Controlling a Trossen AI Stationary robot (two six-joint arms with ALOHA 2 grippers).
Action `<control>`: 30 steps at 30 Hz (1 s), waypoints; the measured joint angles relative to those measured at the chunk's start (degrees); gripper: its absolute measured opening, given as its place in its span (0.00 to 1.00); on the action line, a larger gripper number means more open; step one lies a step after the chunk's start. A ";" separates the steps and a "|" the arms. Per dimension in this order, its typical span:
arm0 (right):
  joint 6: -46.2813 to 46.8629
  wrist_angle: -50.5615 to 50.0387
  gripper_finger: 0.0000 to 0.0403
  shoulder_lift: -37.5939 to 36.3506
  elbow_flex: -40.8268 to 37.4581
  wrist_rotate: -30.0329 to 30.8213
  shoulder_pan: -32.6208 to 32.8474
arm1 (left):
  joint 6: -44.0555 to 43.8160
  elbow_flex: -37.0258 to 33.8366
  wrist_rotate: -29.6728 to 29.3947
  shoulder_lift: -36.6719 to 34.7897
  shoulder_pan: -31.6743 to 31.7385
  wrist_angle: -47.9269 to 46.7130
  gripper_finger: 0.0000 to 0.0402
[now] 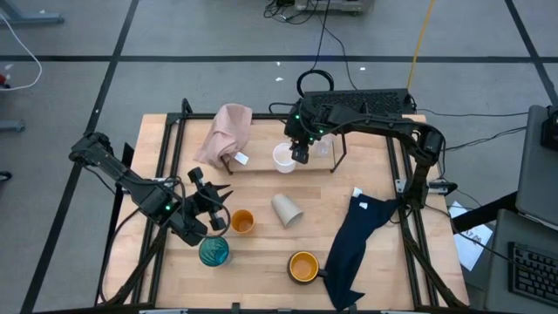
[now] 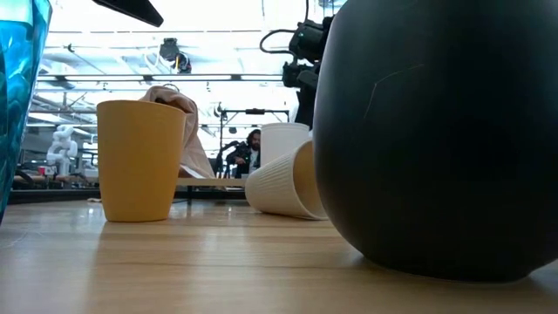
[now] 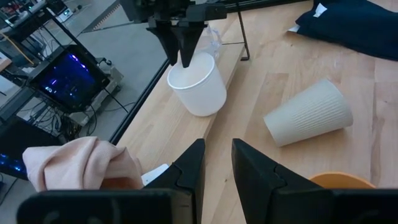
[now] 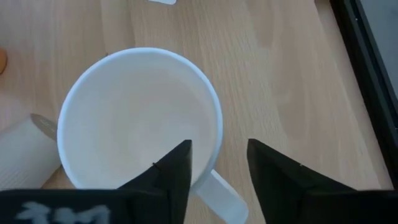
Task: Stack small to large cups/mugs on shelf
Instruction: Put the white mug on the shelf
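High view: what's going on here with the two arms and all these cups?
The right end effector is down at the rim of the white mug, which stands upright on the shelf. The left end effector waits open and empty near the small orange cup and the teal glass. The beige cup lies on its side mid-table, and the orange-yellow mug stands near the front edge. Nothing is stacked yet.
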 joint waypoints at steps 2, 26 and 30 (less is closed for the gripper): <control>0.01 0.01 0.32 0.00 0.00 0.00 0.00 | 0.00 0.01 0.00 0.00 0.01 -0.01 0.20; -3.31 0.48 0.01 0.00 0.00 1.81 -0.13 | -0.15 0.01 0.11 0.00 0.00 -0.06 0.20; -3.57 0.48 0.01 -0.02 0.00 1.87 -0.44 | -0.49 0.00 0.11 0.00 0.00 -0.08 0.20</control>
